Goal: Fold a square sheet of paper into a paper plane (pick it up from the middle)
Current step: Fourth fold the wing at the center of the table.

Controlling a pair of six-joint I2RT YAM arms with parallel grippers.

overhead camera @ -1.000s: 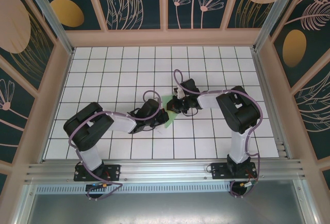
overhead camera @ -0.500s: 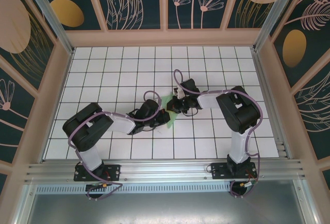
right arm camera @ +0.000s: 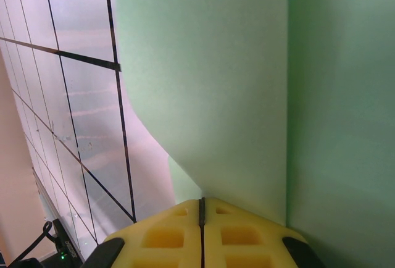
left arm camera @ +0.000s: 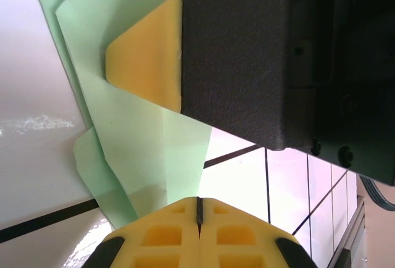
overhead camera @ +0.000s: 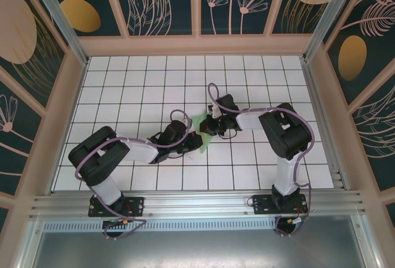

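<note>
Your left gripper (left arm camera: 199,209) is clenched, the pads pressed together. The folded green paper (left arm camera: 148,138) lies just ahead of it, and its edge reaches the tips. Your right gripper (right arm camera: 202,209) is clenched too, with the paper directly at its tips. I cannot tell if either one pinches it.

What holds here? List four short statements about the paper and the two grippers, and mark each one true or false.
1. The left gripper and right gripper meet at the paper near the middle of the table. True.
2. The left gripper's jaws stand wide open. False: its yellow pads are pressed together.
3. The paper is a flat, unfolded sheet. False: the left wrist view shows overlapping folded layers.
4. The right gripper's jaws are shut. True.
</note>
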